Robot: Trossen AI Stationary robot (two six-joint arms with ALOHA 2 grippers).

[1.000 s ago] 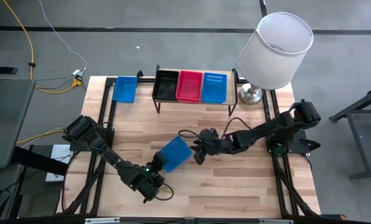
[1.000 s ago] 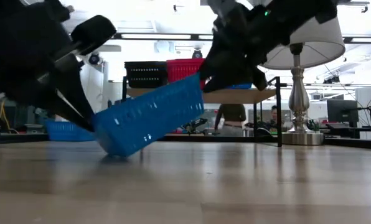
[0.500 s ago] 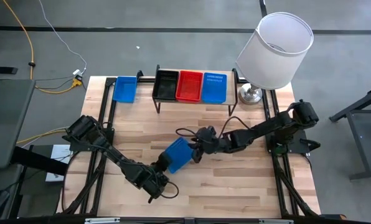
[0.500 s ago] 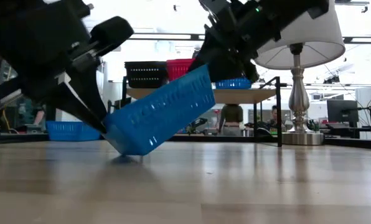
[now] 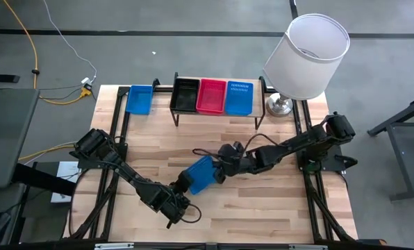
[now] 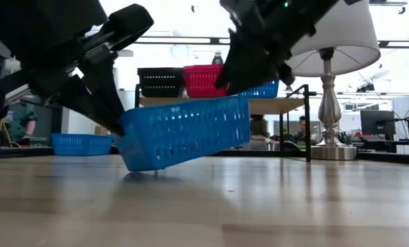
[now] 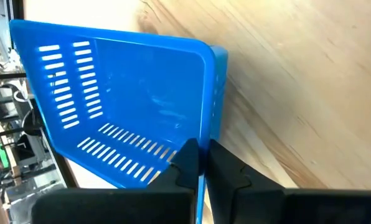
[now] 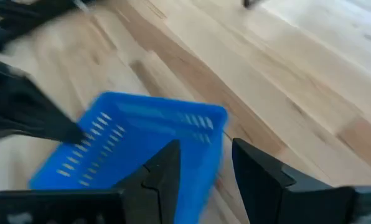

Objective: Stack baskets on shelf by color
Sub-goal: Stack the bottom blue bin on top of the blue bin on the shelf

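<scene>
A blue basket (image 5: 202, 173) (image 6: 184, 130) sits tilted at the table's middle, between my two grippers. My left gripper (image 5: 181, 183) (image 7: 201, 155) is shut on its near-left end. My right gripper (image 5: 223, 169) (image 8: 204, 155) is open at the raised far-right end, one finger on each side of that end wall (image 8: 218, 127). The shelf (image 6: 280, 106) stands at the far edge and carries a black basket (image 5: 186, 95), a red basket (image 5: 211, 96) and a blue basket (image 5: 239, 97). Another blue basket (image 5: 139, 99) lies flat on the table left of the shelf. My left gripper pinches the basket's end wall (image 7: 203, 134) at the rim, one finger (image 7: 187, 157) inside and one (image 7: 226, 163) outside, coming from the table's near-left. The basket is tilted: its lower corner (image 6: 137, 167) rests on the table and the other end is raised. My right gripper: I cannot tell whether its fingers touch the wall between them.
A table lamp with a white shade (image 5: 306, 55) stands at the far right corner beside the shelf. Black frame rails (image 5: 117, 125) run along the table's left and right sides. Bare wood (image 5: 262, 208) lies near the front edge. People show in the room behind.
The held basket has tipped from a steep tilt toward level: its raised far-right end has come down while its lower corner stayed on the table. It has also shifted slightly toward the table's right, and my left gripper has moved that way with it.
</scene>
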